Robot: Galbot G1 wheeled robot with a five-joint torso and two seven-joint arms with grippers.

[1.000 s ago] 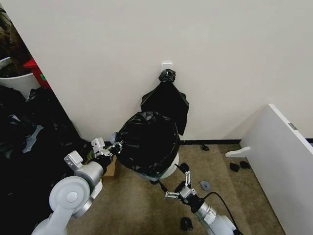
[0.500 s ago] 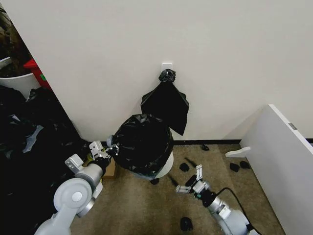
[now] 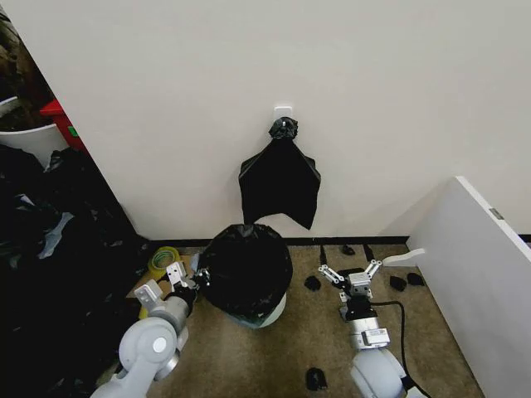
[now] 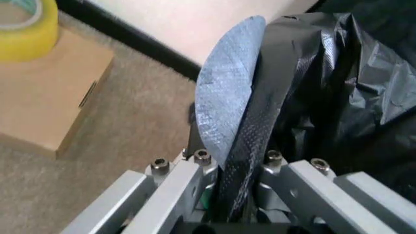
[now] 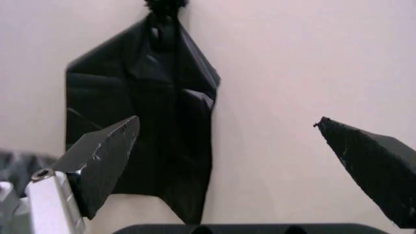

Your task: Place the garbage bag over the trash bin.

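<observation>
While garbage bag [image 3: 246, 269] is draped over trash bin [image 3: 272, 313], its edge is pinched by left gripper [image 3: 187, 278]; right gripper [image 3: 349, 273] spread wide, empty. Next judged: hem to be tugged below rim.

Glossy black garbage bag [image 3: 246, 267] over a cream-white trash bin [image 3: 274, 311].

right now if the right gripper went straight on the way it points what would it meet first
Probably the flat black plastic bundle hanging on the wall. The right gripper, jaws open, looks at it in the right wrist view, with nothing between. Depth is unclear, and it may meet bare wall beside the bundle.
</observation>
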